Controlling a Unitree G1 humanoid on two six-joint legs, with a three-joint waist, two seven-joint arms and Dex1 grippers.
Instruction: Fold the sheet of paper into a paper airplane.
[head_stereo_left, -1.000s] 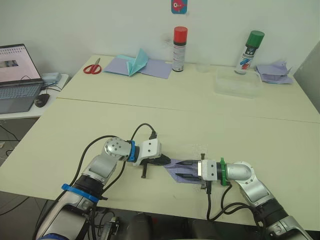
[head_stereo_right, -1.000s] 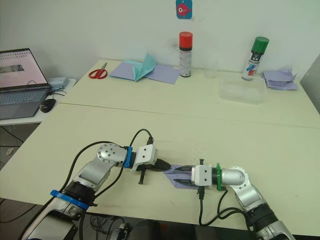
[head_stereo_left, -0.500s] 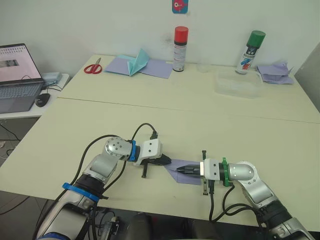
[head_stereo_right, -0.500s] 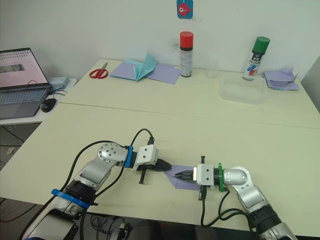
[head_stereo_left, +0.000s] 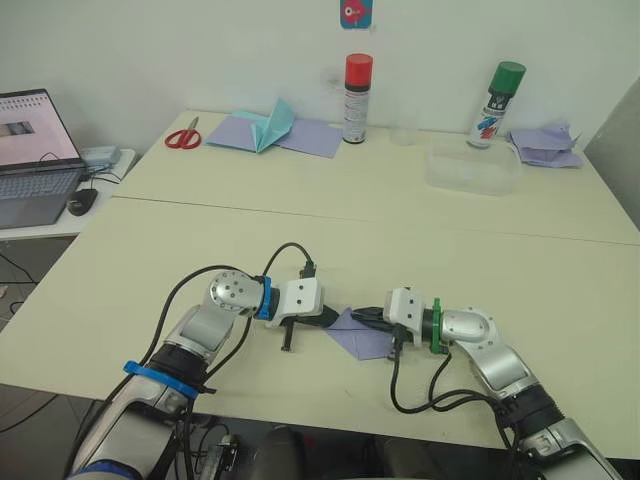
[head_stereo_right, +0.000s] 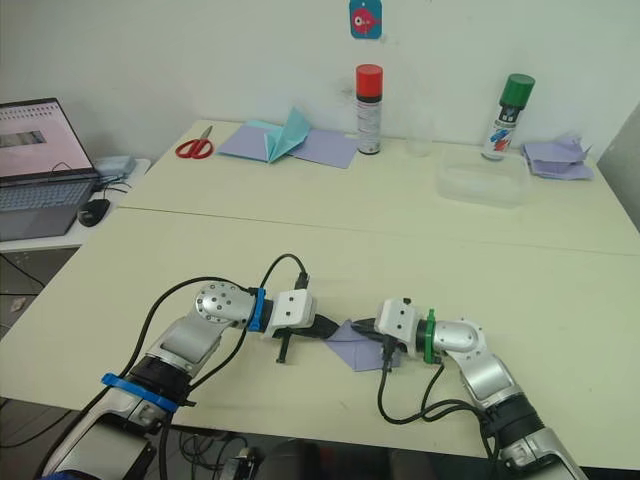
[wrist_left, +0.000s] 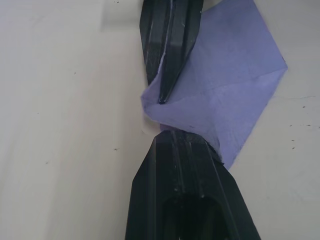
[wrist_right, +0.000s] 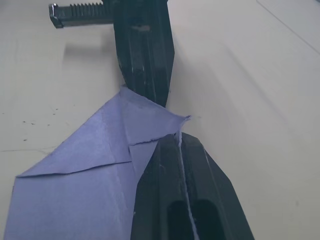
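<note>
two grippers are meeting over a half-folded sheet of paper (head_stereo_left: 358, 333) near the front edge of the surface (head_stereo_left: 400, 240).

the left gripper (head_stereo_left: 335, 319) is pressing its fingers together on the sheet's left corner, seemingly anchoring it flat, while the right gripper (head_stereo_left: 369, 319), fingers also closed, is pinching the paper's far edge as if setting a crease. the paper is lying creased into a wedge, not yet a finished plane. scissors (head_stereo_left: 184, 136) and spray cans (head_stereo_left: 356, 84) are standing well apart at the back.

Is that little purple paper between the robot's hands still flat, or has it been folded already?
Folded. The sheet of paper shows straight creases and overlapping flaps, and its outline is a pointed wedge rather than a rectangle.
</note>
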